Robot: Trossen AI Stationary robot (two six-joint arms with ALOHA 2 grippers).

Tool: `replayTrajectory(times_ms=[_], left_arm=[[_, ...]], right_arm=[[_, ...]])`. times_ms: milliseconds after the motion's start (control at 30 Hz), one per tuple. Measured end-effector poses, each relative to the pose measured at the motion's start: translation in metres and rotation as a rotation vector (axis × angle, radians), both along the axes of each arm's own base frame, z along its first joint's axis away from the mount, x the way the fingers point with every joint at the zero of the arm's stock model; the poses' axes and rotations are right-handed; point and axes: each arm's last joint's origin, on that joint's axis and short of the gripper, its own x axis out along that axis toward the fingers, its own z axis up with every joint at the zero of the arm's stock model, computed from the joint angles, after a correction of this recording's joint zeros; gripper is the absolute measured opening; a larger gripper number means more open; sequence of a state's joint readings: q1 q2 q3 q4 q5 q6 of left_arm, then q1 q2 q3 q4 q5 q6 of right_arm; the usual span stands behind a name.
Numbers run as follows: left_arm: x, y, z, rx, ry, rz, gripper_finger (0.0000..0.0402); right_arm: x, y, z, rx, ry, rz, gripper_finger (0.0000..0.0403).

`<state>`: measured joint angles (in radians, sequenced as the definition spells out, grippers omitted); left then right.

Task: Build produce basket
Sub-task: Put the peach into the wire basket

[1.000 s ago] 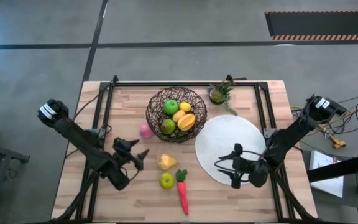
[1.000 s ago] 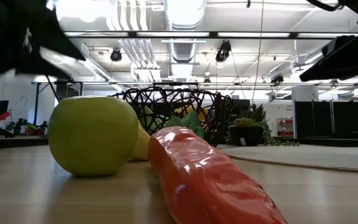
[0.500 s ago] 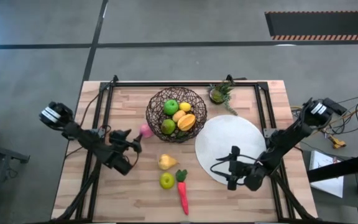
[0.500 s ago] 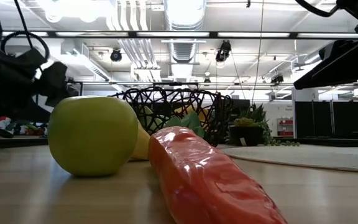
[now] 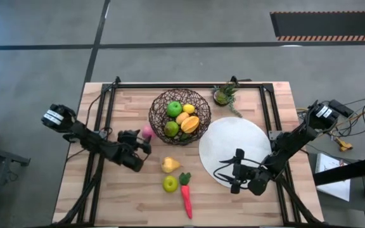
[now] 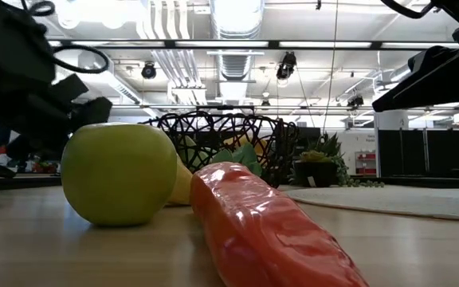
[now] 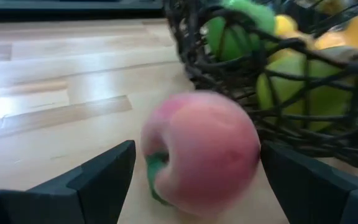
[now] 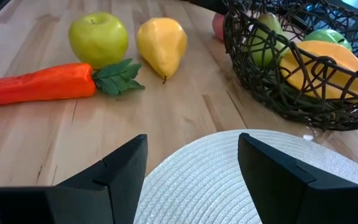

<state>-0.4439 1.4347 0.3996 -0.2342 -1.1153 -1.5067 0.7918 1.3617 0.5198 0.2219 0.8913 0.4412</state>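
The dark wire basket [image 5: 180, 116] stands at the table's far middle with green apples, a lemon and orange pieces in it. A pink fruit [image 5: 147, 132] lies on the wood against the basket's left side; in the left wrist view the pink fruit [image 7: 199, 153] sits just ahead of my open left gripper [image 5: 142, 146], between its fingers' lines and untouched. A yellow pear [image 5: 170, 165], a green apple [image 5: 170, 183] and a red carrot piece [image 5: 187, 196] lie near the front. My right gripper [image 5: 234, 172] is open and empty over the white plate [image 5: 233, 149].
A small potted plant [image 5: 224, 95] stands at the far right of the basket. A black metal frame [image 5: 109, 101] runs along the table's far and side edges. Bare wood lies at the front left and front right.
My left gripper has gone from the table's near left toward the far edge and the right, up to the pink fruit by the basket. My right gripper has stayed in place over the plate. The produce has stayed where it was.
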Motion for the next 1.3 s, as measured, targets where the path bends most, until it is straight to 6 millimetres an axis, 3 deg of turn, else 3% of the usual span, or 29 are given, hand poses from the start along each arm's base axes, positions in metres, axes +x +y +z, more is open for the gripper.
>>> replayTrajectory(times_ms=[733,867,1167,1300], left_arm=[[0.017,0.014,-0.018,-0.063,0.132,-0.025,0.0324],[0.017,0.013,-0.023,-0.113,0.180,-0.056,0.0288],[0.014,0.006,-0.015,-0.164,0.184,-0.124,0.0145],[0.014,0.003,-0.008,-0.211,0.177,-0.173,0.0137]], right_arm=[[0.000,0.000,0.000,0.003,0.000,0.000,0.0235],[0.000,0.000,0.000,0.001,0.002,0.001,0.0235],[0.000,0.000,0.000,0.013,0.001,-0.003,0.0232],[0.000,0.000,0.000,0.030,-0.001,-0.007,0.0232]])
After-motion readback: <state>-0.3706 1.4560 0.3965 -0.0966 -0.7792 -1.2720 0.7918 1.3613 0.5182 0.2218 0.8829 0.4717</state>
